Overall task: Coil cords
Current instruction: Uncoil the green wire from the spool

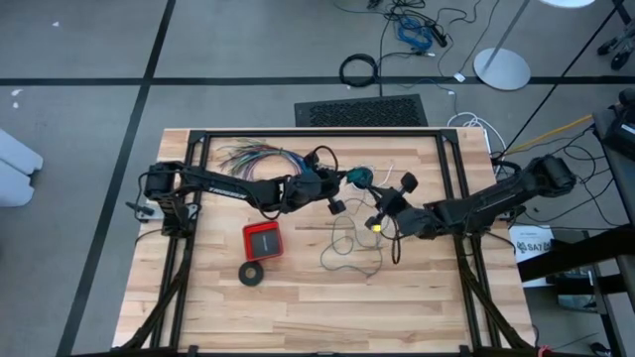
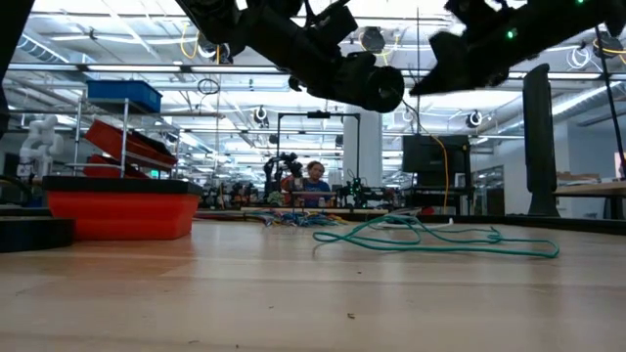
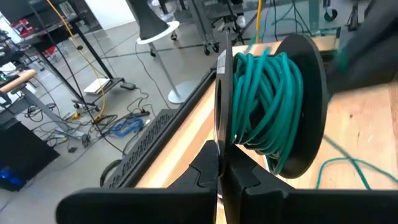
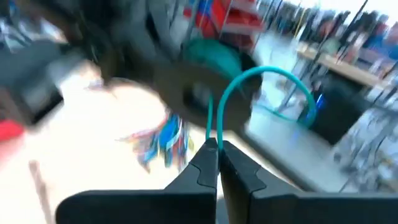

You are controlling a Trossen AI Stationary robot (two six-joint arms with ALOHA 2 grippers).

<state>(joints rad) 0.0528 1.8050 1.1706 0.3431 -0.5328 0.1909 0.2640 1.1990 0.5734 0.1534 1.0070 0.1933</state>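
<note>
High view has both arms meeting over the middle of the wooden counter [image 1: 417,288]. The left hand [image 1: 349,178] is clamped on one black flange of a spool [image 3: 292,112] wound with teal-green wire [image 3: 264,93]; the left wrist view shows its fingers together on the disc's edge. The right hand [image 4: 217,149] sits just beside the spool, fingers pinched together on a strand of that same teal wire, which arcs up in a loop from the tips. More of the wire lies in a loose tangle on the counter below the hands, easiest to see in the low view. A red box [image 1: 263,240] and a black tape-like ring [image 1: 252,274] sit near the left arm, with a fanned bundle of coloured wires [image 1: 253,156] toward the far edge.
</note>
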